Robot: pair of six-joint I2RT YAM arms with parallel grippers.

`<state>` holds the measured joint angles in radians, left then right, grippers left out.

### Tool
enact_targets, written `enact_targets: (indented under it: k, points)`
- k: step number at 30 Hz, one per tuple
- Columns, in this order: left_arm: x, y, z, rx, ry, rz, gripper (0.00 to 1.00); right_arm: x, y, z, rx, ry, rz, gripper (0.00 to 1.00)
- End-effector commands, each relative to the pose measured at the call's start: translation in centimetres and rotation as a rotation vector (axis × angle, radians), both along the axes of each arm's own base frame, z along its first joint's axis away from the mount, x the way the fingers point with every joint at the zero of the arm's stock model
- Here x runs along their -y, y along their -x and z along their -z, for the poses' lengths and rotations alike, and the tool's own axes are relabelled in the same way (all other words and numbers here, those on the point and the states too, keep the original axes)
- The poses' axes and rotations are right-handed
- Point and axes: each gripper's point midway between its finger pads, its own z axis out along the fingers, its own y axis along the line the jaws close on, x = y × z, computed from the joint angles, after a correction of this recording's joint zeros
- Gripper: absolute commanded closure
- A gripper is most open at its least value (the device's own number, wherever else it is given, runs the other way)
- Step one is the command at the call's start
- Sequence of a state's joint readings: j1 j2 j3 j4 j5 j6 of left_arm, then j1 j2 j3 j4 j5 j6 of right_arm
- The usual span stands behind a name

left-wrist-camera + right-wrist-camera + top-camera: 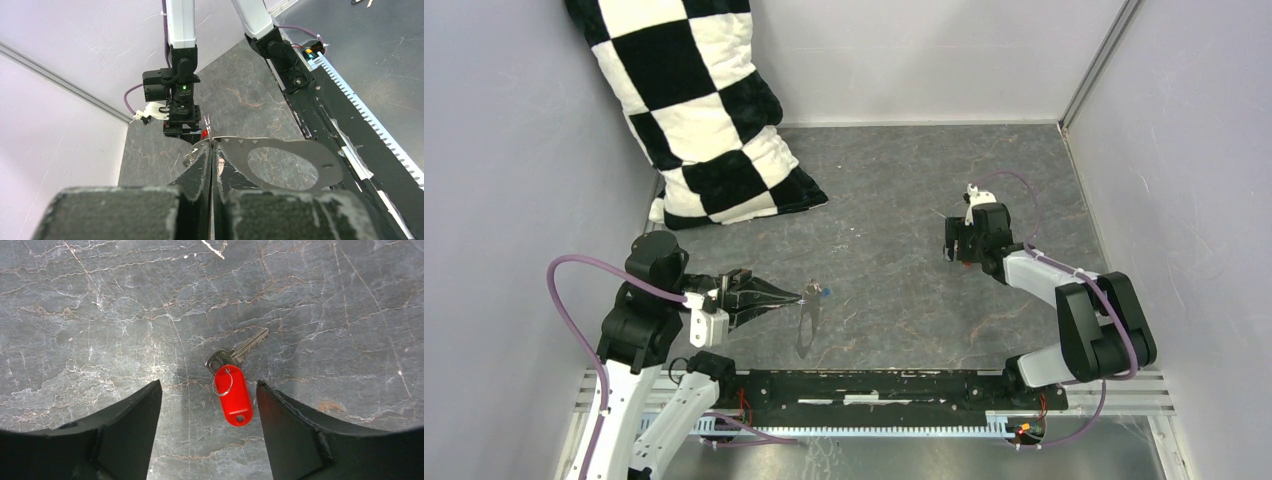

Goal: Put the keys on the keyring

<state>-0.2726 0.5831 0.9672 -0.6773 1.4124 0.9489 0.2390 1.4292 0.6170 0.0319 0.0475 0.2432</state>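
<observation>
Straddling red key (no contact), right pincer

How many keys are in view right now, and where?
2. The red-tagged key lies on the table between the right gripper's open fingers. The blue key is at the left gripper's tip by the held keyring; whether it is threaded on is unclear.

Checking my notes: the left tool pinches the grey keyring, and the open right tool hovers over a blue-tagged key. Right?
No: the key under the open right tool is red-tagged, not blue; the right wrist view shows it. The left tool does pinch the keyring.
</observation>
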Motion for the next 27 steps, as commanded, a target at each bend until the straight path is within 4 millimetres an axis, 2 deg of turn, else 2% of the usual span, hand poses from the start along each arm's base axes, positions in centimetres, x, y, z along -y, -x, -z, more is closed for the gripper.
enact_targets:
  k: [1,11,27]
  points:
    - [0.10,-0.16,-0.43,0.039,0.008,0.008,0.98,-0.79,-2.08,-1.29,0.059,-0.032,-0.016,0.27]
    - [0.08,-0.16,-0.52,0.028,0.006,0.003,0.98,-0.64,-2.02,-1.18,0.071,-0.042,0.010,0.45]
    - [0.00,-0.12,-0.47,0.031,0.005,-0.008,0.98,-0.33,-2.22,-1.08,0.076,-0.035,0.029,0.63]
